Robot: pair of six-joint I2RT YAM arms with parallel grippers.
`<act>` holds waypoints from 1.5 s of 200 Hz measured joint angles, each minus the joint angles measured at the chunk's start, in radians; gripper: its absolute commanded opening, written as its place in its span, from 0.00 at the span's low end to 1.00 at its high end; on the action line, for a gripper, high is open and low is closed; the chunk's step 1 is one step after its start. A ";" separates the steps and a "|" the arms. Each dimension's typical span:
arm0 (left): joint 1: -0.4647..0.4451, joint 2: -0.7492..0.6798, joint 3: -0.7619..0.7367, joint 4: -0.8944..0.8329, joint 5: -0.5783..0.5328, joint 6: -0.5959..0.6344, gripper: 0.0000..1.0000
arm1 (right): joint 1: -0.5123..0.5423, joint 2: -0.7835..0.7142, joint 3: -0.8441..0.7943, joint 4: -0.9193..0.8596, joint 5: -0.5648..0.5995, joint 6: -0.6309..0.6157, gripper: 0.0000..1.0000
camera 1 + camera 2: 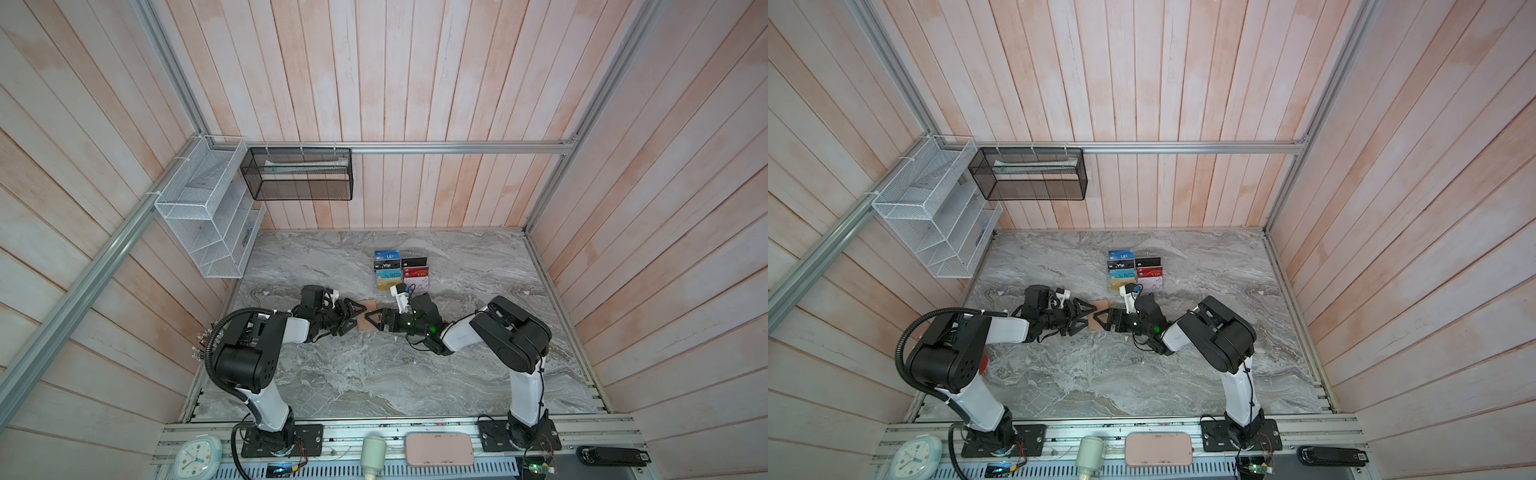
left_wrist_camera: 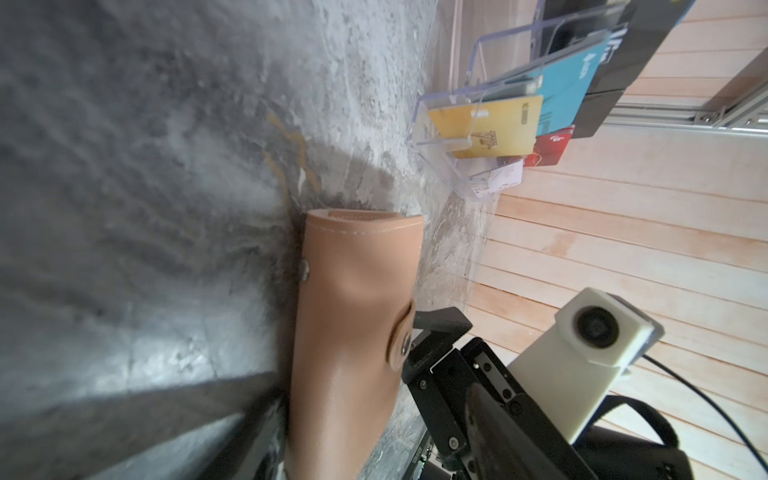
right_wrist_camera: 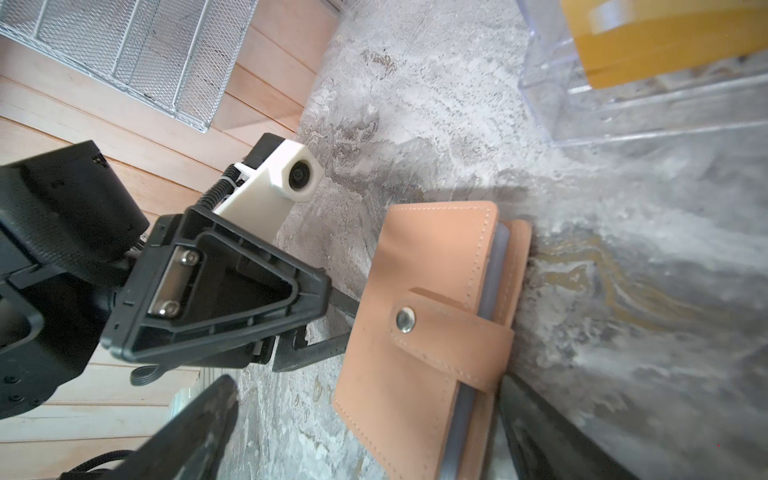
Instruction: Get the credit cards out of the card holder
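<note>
Getting the card holder (image 1: 369,306) open: lying snapped shut on the desk (image 1: 353,374), between left hand (image 1: 357,318) and right hand (image 1: 375,322), both gaping, gripping nothing. Needing next one steadying pinch, the other lifting the snap tab (image 3: 453,336).

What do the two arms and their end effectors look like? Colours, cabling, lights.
Both arms have black joint housings and white link shells. The left arm carries a ribbed black conduit; the right arm has thin black wires and a green light near its wrist. The left end effector and right end effector have black open-triangle fingers. A white camera housing sits on each wrist.
</note>
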 measured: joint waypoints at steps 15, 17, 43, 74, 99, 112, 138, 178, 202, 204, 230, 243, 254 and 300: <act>0.000 0.000 -0.005 0.009 0.000 -0.004 0.62 | 0.000 0.005 0.003 0.008 -0.004 0.010 0.98; 0.000 0.000 -0.005 0.011 0.000 -0.005 0.62 | 0.000 0.005 0.004 0.009 -0.004 0.010 0.98; 0.000 0.000 -0.016 0.031 0.000 -0.006 0.61 | 0.002 0.016 0.011 0.024 -0.012 0.024 0.98; 0.000 0.000 -0.024 0.048 -0.002 -0.012 0.58 | 0.008 0.025 0.021 0.030 -0.015 0.037 0.98; 0.000 0.000 -0.036 0.066 -0.005 -0.013 0.57 | 0.013 0.035 0.022 0.056 -0.016 0.053 0.98; 0.000 0.000 -0.044 0.076 -0.006 -0.017 0.55 | 0.016 0.037 0.023 0.060 -0.017 0.061 0.98; 0.000 0.000 -0.058 0.095 -0.017 -0.029 0.44 | 0.021 0.037 0.023 0.063 -0.018 0.071 0.98; 0.000 0.000 -0.062 0.114 -0.030 -0.035 0.32 | 0.023 0.036 0.022 0.063 -0.011 0.077 0.98; 0.000 0.000 -0.062 0.125 -0.030 -0.032 0.24 | 0.027 0.029 0.021 0.042 0.005 0.068 0.98; 0.000 0.000 -0.062 0.125 -0.030 -0.036 0.23 | 0.028 0.027 0.021 0.039 0.005 0.066 0.98; 0.000 0.000 -0.062 0.133 -0.029 -0.030 0.20 | 0.032 0.016 0.020 0.014 0.020 0.053 0.98; 0.000 0.000 -0.062 0.136 -0.029 -0.030 0.17 | 0.033 0.007 0.019 0.000 0.024 0.047 0.98; -0.001 0.000 -0.062 0.141 -0.029 -0.028 0.12 | 0.034 -0.001 0.019 -0.014 0.028 0.039 0.98; -0.002 -0.007 -0.062 0.131 -0.030 -0.007 0.00 | 0.034 -0.065 0.019 -0.128 0.074 0.001 0.98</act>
